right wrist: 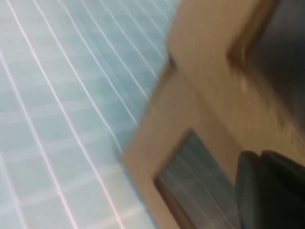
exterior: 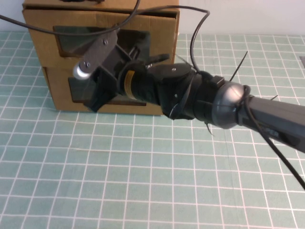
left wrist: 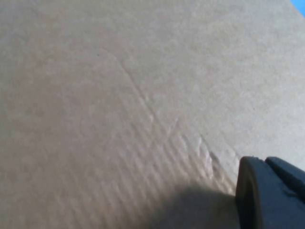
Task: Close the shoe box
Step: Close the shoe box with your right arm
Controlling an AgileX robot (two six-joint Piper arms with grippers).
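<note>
Two brown cardboard boxes stand stacked at the table's back left. I take the upper one point(exterior: 157, 33) for the shoe box; its dark window point(exterior: 71, 39) shows, but my arm hides the pull tabs. The lower twin box point(exterior: 59, 93) shows its window in the right wrist view point(right wrist: 200, 186). My right gripper point(exterior: 152, 58) reaches in from the right and lies against the box fronts, mostly hidden behind its wrist; its dark tip point(right wrist: 271, 191) sits beside the lower window. My left gripper point(left wrist: 271, 195) is out of the high view and sits very close to a plain cardboard face point(left wrist: 119, 95).
A green mat with a white grid point(exterior: 143, 171) covers the table in front of the boxes. The right arm point(exterior: 267, 112) and its black cables point(exterior: 193, 38) cross the right half of the scene. A white wall stands behind.
</note>
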